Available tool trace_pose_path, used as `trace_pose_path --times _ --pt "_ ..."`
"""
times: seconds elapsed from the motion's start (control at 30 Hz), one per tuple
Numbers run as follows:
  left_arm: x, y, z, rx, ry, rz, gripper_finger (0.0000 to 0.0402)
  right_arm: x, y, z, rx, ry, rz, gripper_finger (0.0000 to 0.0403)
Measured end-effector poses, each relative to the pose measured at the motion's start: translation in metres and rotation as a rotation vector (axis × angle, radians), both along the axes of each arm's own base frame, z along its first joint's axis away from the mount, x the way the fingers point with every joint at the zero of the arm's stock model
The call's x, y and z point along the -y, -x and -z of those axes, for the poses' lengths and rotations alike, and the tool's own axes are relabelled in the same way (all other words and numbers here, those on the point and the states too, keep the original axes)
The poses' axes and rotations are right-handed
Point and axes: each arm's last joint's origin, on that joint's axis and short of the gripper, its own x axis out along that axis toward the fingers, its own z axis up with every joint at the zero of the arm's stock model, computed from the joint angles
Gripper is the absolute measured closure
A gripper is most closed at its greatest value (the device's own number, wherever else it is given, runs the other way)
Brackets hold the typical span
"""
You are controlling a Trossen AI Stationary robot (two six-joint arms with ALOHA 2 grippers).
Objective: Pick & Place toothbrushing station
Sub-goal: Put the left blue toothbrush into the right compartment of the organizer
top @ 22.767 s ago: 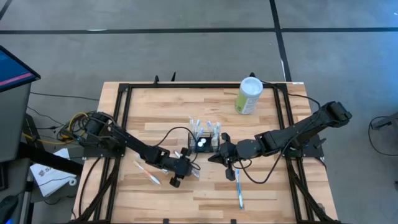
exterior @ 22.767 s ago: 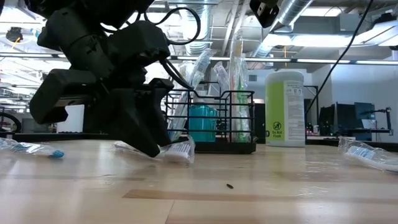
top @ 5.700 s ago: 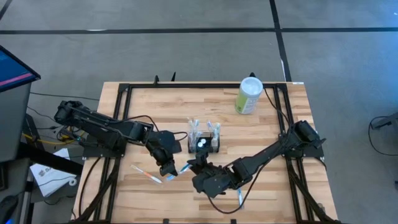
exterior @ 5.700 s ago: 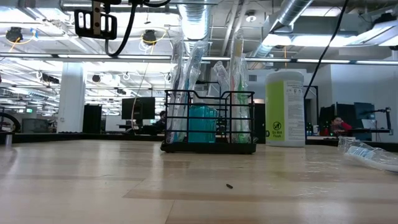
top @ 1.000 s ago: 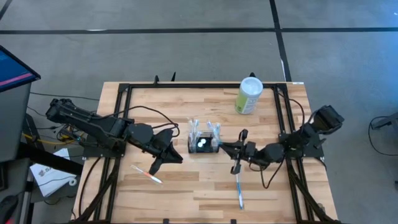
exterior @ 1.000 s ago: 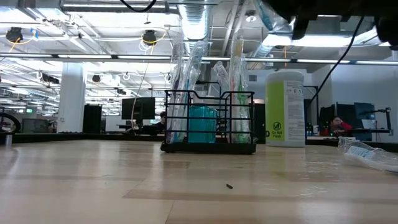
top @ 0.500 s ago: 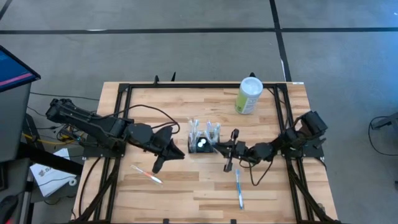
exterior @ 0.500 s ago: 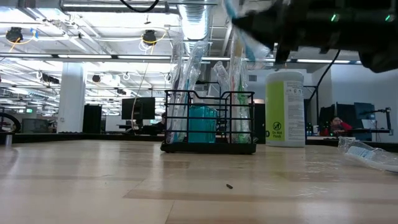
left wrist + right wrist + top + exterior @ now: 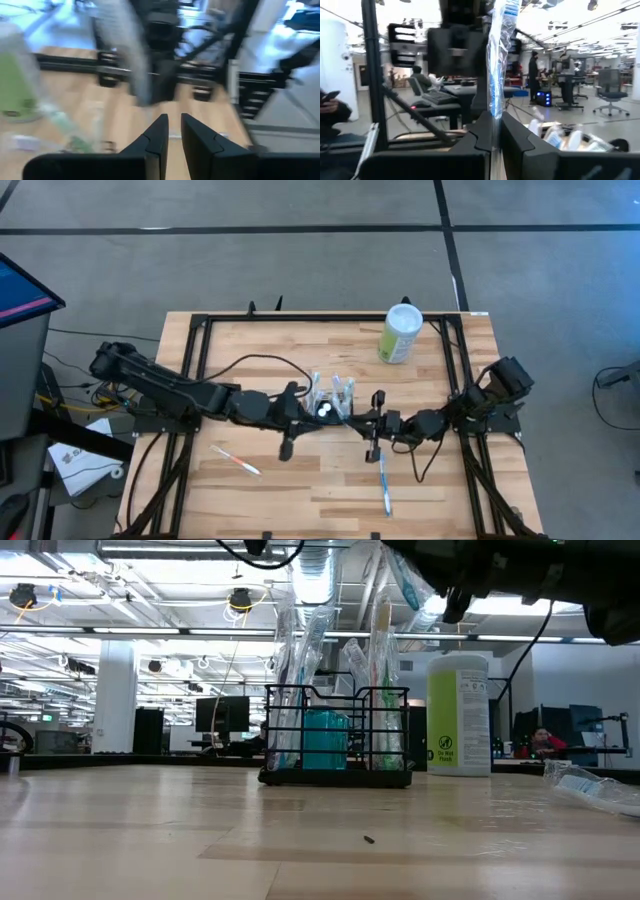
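One black wire-mesh caddy with upright wrapped brushes, right pincer clamping wrapped toothbrush, left pincer nearly together.

Black wire caddy (thin, glossy metal) stands on pale, smooth-planked wood table; toothbrush wrappers look crinkly clear plastic.

Left wrist view motion-blurred throughout, green canister smeared, wrapped toothbrush cut off at the frame's top
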Motion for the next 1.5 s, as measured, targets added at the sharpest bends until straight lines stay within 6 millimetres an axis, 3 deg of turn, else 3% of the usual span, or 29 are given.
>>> trace_pose_path --times 0.43,1.5 --pt "0.002 -0.011 -0.010 0.179 -0.085 -0.023 0.0355 -0.005 -0.007 -0.009 0.038 0.034 -0.040 0.0398" --pt "-0.003 -0.016 -0.015 0.254 -0.054 0.021 0.0355 -0.010 -0.011 -0.017 0.071 0.050 -0.063 0.0397"
